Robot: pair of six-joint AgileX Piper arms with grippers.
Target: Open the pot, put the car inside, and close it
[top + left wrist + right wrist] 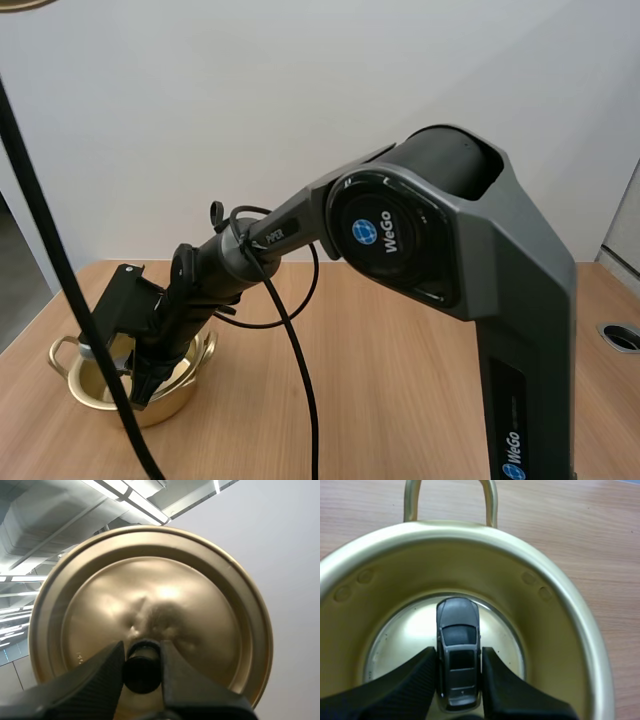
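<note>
The gold pot point(95, 395) stands open on the wooden table at the front left, and my right gripper point(140, 392) reaches down into it. Seen from the right wrist, my right gripper point(460, 672) is shut on a small dark grey toy car point(458, 650), held just above the pot's bottom point(410, 635) inside its gold wall point(470, 555). My left gripper point(142, 672) is shut on the black knob point(142, 667) of the gold lid point(150, 610), which it holds up in the air, away from the pot.
The wooden table point(400, 380) stretches to the right of the pot. A round grey grommet point(622, 336) sits in the table at the far right edge. My right arm point(430, 240) crosses the middle of the high view.
</note>
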